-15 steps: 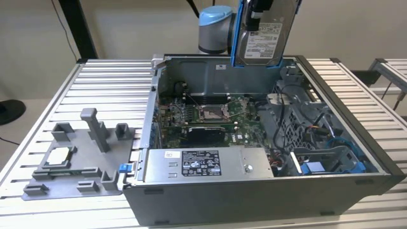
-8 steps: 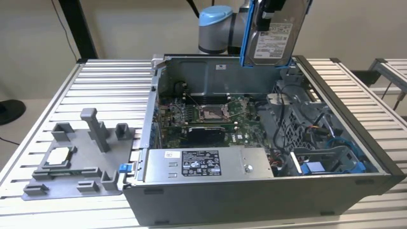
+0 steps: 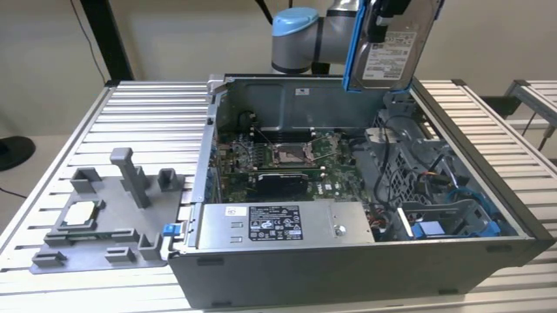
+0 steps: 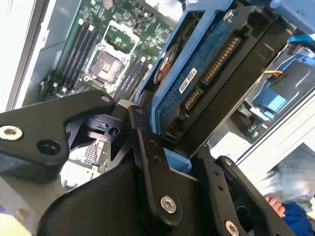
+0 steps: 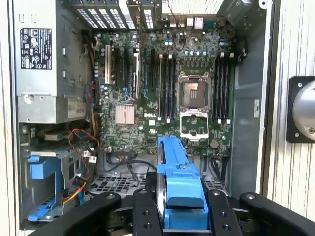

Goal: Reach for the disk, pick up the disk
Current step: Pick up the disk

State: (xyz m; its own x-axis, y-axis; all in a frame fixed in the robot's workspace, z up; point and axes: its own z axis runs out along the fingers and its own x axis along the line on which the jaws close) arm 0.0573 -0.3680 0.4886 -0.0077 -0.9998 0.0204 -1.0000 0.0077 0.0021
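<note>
Item: the disk [image 3: 393, 49], blue-railed, clamped edge-on in our pincer [image 5: 179, 209] and held above the open computer case [image 3: 487, 251]; we judge the risk to be slipping from that narrow hold onto the motherboard [image 5: 162, 93] directly below the pincer.

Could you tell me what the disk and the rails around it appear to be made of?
The disk, held in the claw above the open computer case, looks like silver-grey metal with a matte sheen and a white paper-like label. Its rails seem to be moulded blue plastic, judging by the uniform colour and soft gloss.
</note>
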